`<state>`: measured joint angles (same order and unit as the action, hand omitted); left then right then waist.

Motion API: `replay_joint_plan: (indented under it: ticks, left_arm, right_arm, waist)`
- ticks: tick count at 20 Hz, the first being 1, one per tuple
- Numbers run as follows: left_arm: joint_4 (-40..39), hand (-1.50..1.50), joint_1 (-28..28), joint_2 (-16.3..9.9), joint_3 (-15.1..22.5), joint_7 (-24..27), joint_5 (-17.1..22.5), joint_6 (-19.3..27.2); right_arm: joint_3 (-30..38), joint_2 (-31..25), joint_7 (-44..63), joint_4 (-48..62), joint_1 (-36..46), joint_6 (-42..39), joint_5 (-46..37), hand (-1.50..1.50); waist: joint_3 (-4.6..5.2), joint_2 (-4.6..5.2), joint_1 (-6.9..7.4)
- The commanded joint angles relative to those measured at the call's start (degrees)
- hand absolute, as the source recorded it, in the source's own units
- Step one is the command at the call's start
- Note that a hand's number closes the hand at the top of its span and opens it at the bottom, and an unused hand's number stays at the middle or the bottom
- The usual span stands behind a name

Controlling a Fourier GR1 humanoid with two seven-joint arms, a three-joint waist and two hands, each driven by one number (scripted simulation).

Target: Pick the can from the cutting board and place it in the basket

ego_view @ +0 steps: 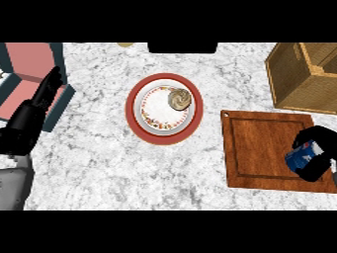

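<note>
Head view: the right hand (322, 148) curls round the blue can (302, 157) at the right edge of the brown board (262, 148), thumb and fingers wrapping it so that only part of the can shows. The board lies flat on the pale marbled worktop (105, 163). The wicker basket (302, 84) stands just behind the board, near the top right corner. A red-rimmed plate (150, 129) with a round pastry (178, 99) sits mid-worktop. The left hand (36, 111) rests at the left, fingers straight, over a teal and pink box (25, 62).
</note>
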<state>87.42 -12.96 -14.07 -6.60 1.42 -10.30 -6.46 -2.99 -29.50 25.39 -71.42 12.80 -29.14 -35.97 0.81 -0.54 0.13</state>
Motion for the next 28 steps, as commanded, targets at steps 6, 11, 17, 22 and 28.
replay_joint_plan:
  ticks: [6, 11, 17, 22, 28]
  left_arm:
    - [1.47, 0.00, -0.38, 0.32, 0.28, -0.88, 0.33, -0.50]
    - [2.02, 0.00, -0.18, -0.23, -0.46, -0.07, 1.36, -1.24]
    - [0.86, 0.00, -0.48, -0.44, -0.64, 0.50, 1.80, -1.90]
    - [0.78, 0.00, -0.76, 1.30, 0.92, -0.05, 1.16, -1.20]
    - [0.39, 0.00, -1.21, 0.22, 0.95, 0.06, 1.30, -2.51]
  right_arm:
    - [5.28, -18.84, -27.26, 12.76, 1.02, 6.89, -4.53, 1.50]
    - [9.46, -24.64, -36.36, 18.20, 2.58, 14.17, -5.23, 1.50]
    - [20.76, -26.84, -47.16, 25.40, 9.10, 21.50, 2.70, 1.50]
    - [29.86, -26.70, -57.01, 30.78, 16.41, 16.21, 14.48, 1.50]
    - [33.71, -33.24, -67.11, 38.88, 21.87, 6.35, 19.12, 1.50]
  waist:
    - [-1.46, 1.83, 1.31]
    - [-1.95, 2.47, 2.72]
    - [-1.93, 2.14, 2.71]
    - [-1.75, 1.78, 2.83]
    - [-1.44, 2.17, 3.83]
